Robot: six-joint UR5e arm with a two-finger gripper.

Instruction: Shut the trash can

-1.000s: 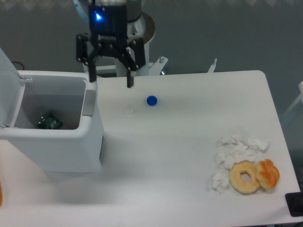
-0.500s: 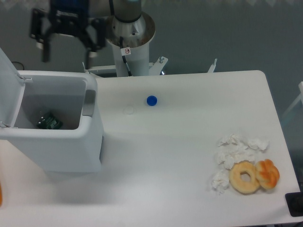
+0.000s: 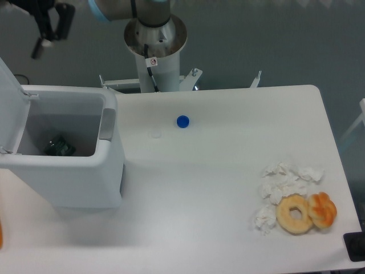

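- Moved left since half a second ago, the hand (image 3: 40, 43) sits at the top-left corner, partly cropped; whether spread or pressed together cannot be told.
- Trash can (image 3: 68, 171) stands on the worktop's (image 3: 217, 188) left, lid (image 3: 10, 105) upright, open.

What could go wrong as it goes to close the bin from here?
The lid stands upright at the bin's far left, partly out of frame, so contact there would be hard to watch. The gripper is at the top edge, half cropped. A sideways shove could slide the bin rather than swing the lid.
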